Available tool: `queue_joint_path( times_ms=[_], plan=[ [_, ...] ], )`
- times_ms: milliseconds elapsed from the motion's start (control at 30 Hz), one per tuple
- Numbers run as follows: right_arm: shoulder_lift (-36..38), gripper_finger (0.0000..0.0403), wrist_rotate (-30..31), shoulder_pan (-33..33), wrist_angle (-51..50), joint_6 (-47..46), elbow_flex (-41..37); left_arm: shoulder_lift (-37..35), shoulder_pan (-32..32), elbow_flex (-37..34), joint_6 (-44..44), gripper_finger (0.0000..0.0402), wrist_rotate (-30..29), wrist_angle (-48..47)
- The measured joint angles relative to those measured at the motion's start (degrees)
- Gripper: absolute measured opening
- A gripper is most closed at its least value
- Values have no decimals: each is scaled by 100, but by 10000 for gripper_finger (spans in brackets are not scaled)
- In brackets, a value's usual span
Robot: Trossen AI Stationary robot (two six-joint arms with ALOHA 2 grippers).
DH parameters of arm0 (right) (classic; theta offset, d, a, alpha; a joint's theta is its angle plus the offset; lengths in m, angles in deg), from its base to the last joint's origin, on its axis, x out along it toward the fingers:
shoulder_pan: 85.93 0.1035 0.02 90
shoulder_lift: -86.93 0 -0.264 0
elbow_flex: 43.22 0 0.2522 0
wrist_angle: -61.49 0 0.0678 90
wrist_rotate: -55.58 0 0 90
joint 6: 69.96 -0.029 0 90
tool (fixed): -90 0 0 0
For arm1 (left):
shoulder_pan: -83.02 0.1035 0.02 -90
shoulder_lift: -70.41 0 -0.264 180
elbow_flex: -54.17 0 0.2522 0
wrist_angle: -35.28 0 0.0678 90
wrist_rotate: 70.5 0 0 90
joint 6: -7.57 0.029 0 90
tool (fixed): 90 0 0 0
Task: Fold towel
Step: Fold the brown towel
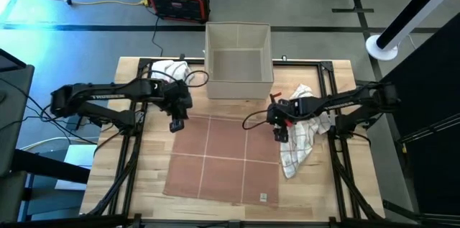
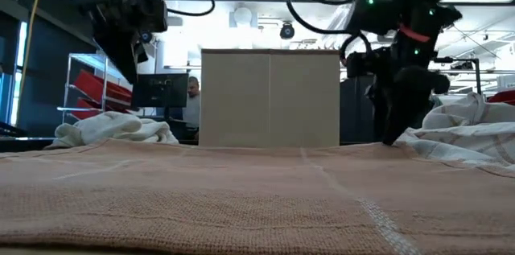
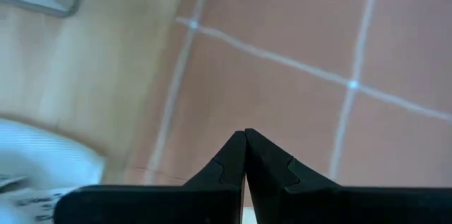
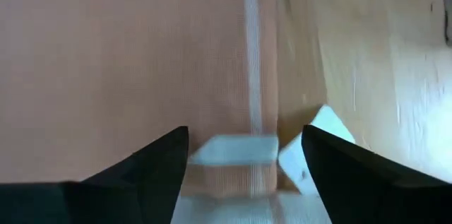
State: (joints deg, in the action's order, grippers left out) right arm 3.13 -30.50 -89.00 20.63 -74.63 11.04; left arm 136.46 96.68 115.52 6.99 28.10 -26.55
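A terracotta towel (image 1: 223, 160) with thin white lines lies spread flat on the wooden table; it also fills the foreground of the low view (image 2: 241, 199). My left gripper (image 1: 176, 126) hangs shut above the towel's far-left corner, its fingertips (image 3: 245, 133) closed together over the cloth (image 3: 296, 54), clear of it. My right gripper (image 1: 280, 136) stands open, pointing down, low over the towel's right edge near the far-right corner. Its fingers (image 4: 245, 146) straddle the white stripe along that edge (image 4: 252, 54). Whether the fingertips reach the cloth does not show.
A grey open box (image 1: 238, 61) stands at the table's far edge, behind the towel. A crumpled white cloth (image 1: 169, 70) lies at the far left. A white checked cloth (image 1: 302, 138) lies bunched beside my right gripper. Bare wood (image 1: 151, 178) flanks the towel.
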Motion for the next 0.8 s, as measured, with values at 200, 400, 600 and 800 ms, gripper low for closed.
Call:
queue_joint_path(
  times_ms=[200, 400, 600, 800],
  plan=[
    [-92, 211, 59, 1, 402, -433, -410, 216, 212, 0, 375, 0, -20, -60],
    [-106, 39, 57, 3, 409, -402, -425, 284, 290, 0, 982, 7, -378, -55],
    [-107, 16, 47, 16, 407, -437, -425, 606, 290, 0, 2009, 80, -423, -33],
    [-107, 10, 31, 46, 409, -450, -425, 1256, 290, 0, 2891, 179, -995, -27]
  ],
)
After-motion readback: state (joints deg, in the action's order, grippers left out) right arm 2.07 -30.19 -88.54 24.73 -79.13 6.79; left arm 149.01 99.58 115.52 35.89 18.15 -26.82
